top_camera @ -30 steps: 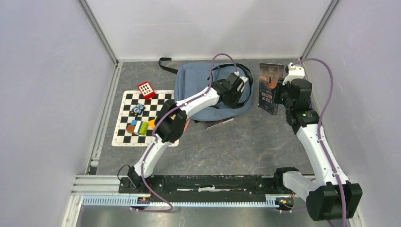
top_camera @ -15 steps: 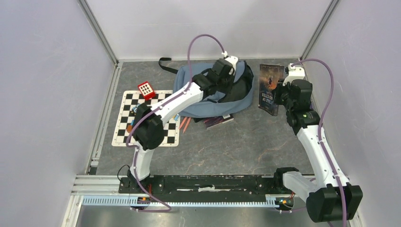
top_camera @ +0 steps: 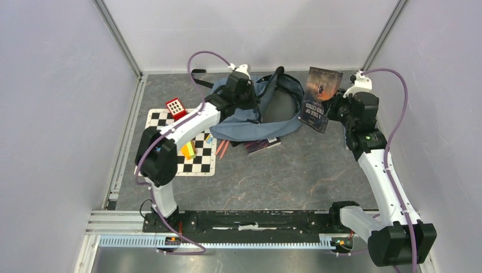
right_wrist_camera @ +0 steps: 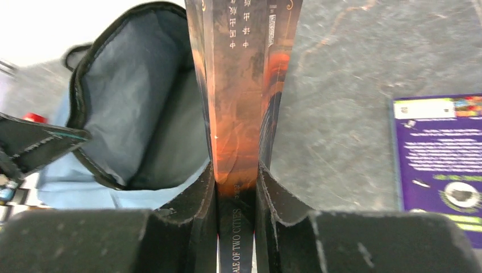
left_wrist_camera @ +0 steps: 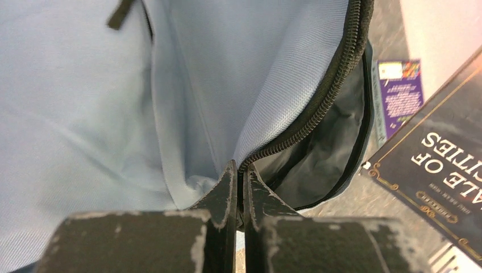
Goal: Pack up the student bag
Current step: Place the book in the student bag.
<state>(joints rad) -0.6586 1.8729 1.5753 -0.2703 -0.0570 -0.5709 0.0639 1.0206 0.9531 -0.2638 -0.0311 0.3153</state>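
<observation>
Student bag lies blue-grey, zipper parted, dark lining showing inside.

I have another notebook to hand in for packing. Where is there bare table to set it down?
The near middle of the table is bare, bordered by the checkered mat, the purple book, the base rail and the right arm. Crowded: the far side, with the student bag, the held dark book, and the mat's blocks.
</observation>
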